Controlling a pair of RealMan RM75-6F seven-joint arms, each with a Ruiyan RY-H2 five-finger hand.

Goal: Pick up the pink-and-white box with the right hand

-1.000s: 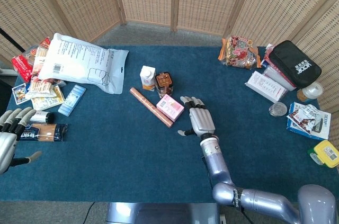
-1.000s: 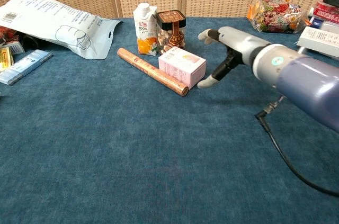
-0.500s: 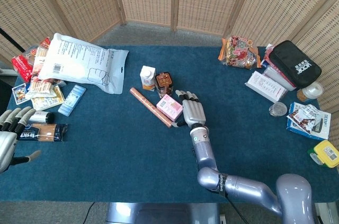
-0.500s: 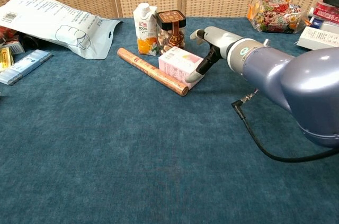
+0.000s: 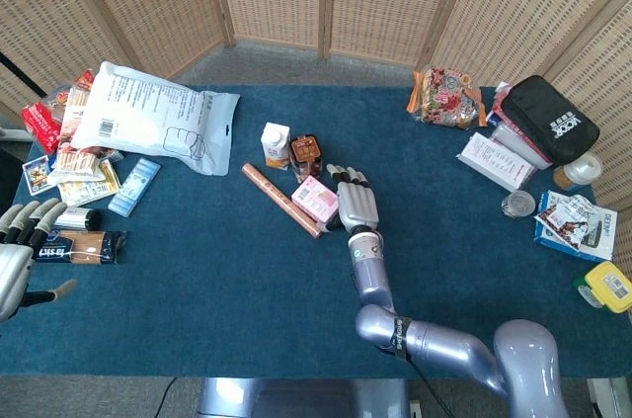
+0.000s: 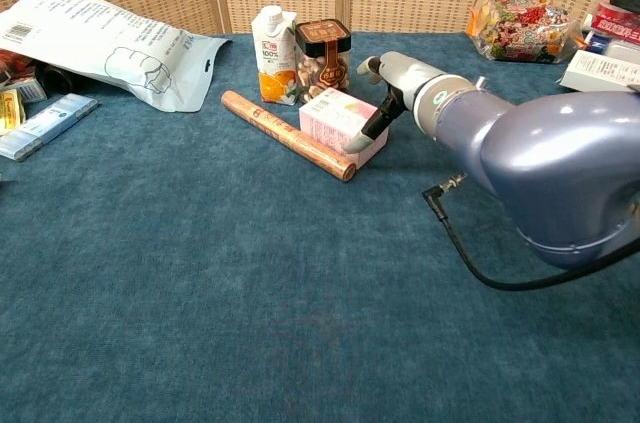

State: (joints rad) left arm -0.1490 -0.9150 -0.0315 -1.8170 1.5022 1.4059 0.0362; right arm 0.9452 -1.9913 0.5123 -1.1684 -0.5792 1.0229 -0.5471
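Two hands show. Nearest, at the table's [image 5: 197,290] 8 o'clock edge, the left hand [image 5: 18,250] hovers with fingers spread, holding nothing. Mid-table, the right hand [image 5: 355,205] lies against the pink-and-white box [image 5: 316,200], which sits at its 9 o'clock; the thumb [image 6: 362,139] touches the box's near side, fingers reach along its far edge, though a firm grip is unclear. At the box's 9 o'clock lies a brown tube [image 5: 281,199]; at 12, a jar [image 5: 306,154] and carton [image 5: 276,144].

Right hand [image 5: 356,205] extended forward, fingers spread; left hand [image 5: 18,252] spread, idle.
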